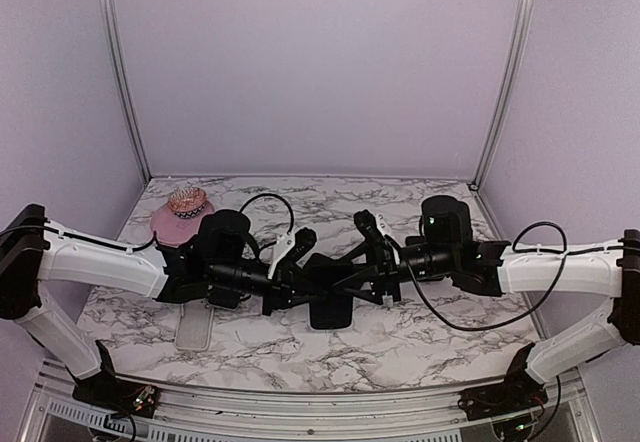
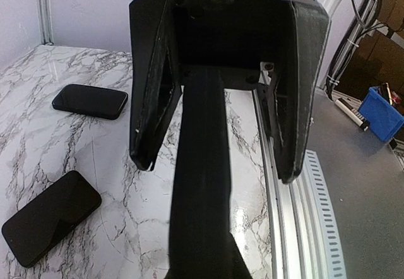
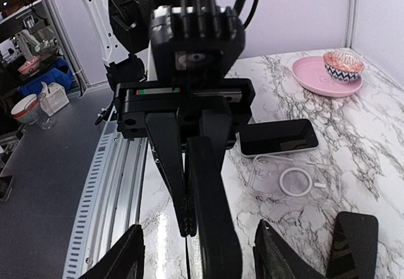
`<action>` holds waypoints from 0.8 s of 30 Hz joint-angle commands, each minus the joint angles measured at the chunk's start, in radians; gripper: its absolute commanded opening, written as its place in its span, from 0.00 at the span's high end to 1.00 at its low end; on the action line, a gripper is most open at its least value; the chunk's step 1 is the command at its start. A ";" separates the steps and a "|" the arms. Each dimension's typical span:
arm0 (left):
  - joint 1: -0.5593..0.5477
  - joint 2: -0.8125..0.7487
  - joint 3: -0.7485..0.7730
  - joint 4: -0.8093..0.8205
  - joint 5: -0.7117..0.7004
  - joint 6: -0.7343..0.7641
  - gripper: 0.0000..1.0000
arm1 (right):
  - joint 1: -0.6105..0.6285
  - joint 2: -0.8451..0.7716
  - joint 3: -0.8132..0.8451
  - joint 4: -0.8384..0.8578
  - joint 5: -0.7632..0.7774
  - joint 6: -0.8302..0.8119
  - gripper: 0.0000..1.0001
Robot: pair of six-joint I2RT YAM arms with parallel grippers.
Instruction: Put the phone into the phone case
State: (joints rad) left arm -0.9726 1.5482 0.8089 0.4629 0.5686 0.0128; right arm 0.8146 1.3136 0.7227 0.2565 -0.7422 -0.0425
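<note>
Handover risk first: left gripper (image 3: 189, 216) is clamping a black slab (image 2: 202, 216) edge-on in mid-air, and right gripper (image 2: 214, 172) is hanging spread wide, one finger either side of it, touching nothing I can see. That's a one-ended pinch on a long thin piece, so I'm expecting it to pivot or slide out if the right closes off-centre or the left lets go early. It'd be dropping onto the marble table (image 1: 400, 347), close to the front rail (image 2: 278, 203). Can't tell whether the slab is phone or case, too dark. Clear case (image 3: 291, 181) with the ring is lying flat on the marble just beside a dark-screened phone (image 3: 278, 137), both apart from the grippers. Clutter: far black phone (image 2: 88, 101) and near black phone (image 2: 50, 216) are lying loose, easy to mistake for the target. Pink plate (image 3: 312, 82) with a patterned cup (image 3: 343, 64) is sitting at the back, out of the path. Arms are crowding the middle, blocking the overhead look at the grip.
</note>
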 commanded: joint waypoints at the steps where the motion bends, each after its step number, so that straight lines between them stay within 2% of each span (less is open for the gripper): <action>1: 0.005 -0.065 0.001 0.138 0.010 -0.062 1.00 | -0.005 -0.020 -0.053 0.092 0.024 0.091 0.41; 3: 0.005 -0.063 0.005 0.143 0.017 -0.071 1.00 | -0.005 -0.011 -0.077 0.115 0.021 0.120 0.48; 11: 0.011 -0.058 0.010 0.154 0.019 -0.108 1.00 | -0.015 -0.016 -0.082 0.117 0.032 0.154 0.98; 12: 0.015 -0.056 0.009 0.154 0.001 -0.127 0.89 | -0.026 -0.022 -0.075 0.101 0.036 0.161 1.00; 13: 0.022 -0.056 0.007 0.153 -0.028 -0.152 0.63 | -0.040 -0.030 -0.068 0.069 0.046 0.173 1.00; 14: 0.032 -0.056 0.001 0.150 -0.067 -0.180 0.42 | -0.062 -0.037 -0.060 0.029 0.053 0.191 1.00; 15: 0.048 -0.055 -0.004 0.143 -0.103 -0.212 0.30 | -0.087 -0.041 -0.050 -0.019 0.055 0.212 1.00; 16: 0.067 -0.054 -0.010 0.129 -0.135 -0.237 0.23 | -0.114 -0.043 -0.040 -0.081 0.052 0.237 1.00; 18: 0.100 -0.054 -0.013 0.065 -0.200 -0.273 0.18 | -0.161 -0.040 -0.019 -0.229 0.044 0.285 1.00; 21: 0.120 -0.051 0.007 -0.081 -0.347 -0.253 0.16 | -0.239 -0.026 -0.032 -0.460 0.027 0.348 1.00; 24: 0.127 -0.045 0.021 -0.157 -0.404 -0.225 0.16 | -0.333 -0.022 -0.070 -0.539 0.011 0.381 1.00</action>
State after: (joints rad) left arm -0.8497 1.5192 0.8051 0.4526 0.3107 -0.2184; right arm 0.5724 1.3014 0.6544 -0.0719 -0.6983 0.2485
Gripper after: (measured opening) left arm 0.835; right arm 0.109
